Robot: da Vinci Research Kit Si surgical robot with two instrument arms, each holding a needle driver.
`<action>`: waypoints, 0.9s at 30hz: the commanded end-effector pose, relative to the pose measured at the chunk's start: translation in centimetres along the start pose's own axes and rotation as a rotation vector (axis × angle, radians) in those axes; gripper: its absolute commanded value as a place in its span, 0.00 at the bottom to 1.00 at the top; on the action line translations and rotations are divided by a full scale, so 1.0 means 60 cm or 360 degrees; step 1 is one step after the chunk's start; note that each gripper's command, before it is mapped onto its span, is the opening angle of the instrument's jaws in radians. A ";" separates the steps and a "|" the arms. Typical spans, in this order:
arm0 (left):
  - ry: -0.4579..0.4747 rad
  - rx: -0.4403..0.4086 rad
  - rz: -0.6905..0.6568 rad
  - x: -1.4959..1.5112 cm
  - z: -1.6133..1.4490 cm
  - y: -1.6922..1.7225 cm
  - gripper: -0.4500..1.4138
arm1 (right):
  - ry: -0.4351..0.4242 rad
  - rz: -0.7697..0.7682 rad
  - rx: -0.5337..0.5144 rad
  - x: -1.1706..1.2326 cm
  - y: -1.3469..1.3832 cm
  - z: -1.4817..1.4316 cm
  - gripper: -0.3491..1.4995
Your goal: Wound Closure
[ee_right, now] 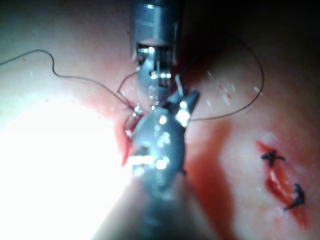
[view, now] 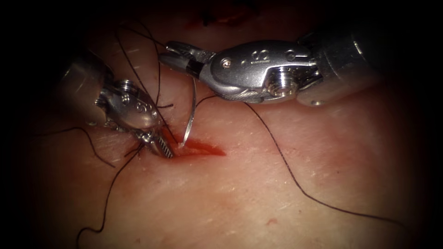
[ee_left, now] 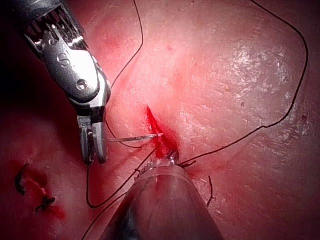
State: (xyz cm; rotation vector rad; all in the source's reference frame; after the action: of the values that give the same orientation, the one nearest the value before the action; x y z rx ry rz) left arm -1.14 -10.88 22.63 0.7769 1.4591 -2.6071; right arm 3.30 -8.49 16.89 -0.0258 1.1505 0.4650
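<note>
Silver needle [view: 190, 115] is pinched near its back end by my right tool [view: 177, 57], tip at the cut [view: 203, 148], mid-frame. My left tool [view: 159, 146] sits closed, holding the edge of the cut. I think a stitch is starting; it needs careful aim.

Markings, legible or part-legible:

1. Right gripper [view: 177, 55], steel wrist housing, endoscope view: engraved characters reading roughly "13", upside down; exact digits uncertain.
2. Left gripper [view: 159, 145], wrist housing, endoscope view: engraved marks, perhaps "60"; not legible with certainty.
3. Right gripper [ee_left: 93, 145], housing, left wrist view: one engraved character, resembling "S".
</note>
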 end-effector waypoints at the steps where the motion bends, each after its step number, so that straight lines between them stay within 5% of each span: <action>1: 0.0011 -0.0010 0.0000 0.0011 0.0024 0.0012 0.41 | 0.0000 -0.0002 0.0004 -0.0008 -0.0026 0.0010 0.00; 27: 0.0069 0.0023 0.0014 -0.0001 0.0003 0.0033 0.40 | -0.0103 -0.0359 0.0003 -0.0028 -0.0089 0.0037 0.00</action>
State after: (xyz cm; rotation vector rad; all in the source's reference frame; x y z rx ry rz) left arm -0.98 -10.86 22.50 0.8422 1.4347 -2.6201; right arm 3.55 -8.86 17.01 -0.1433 1.0664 0.2600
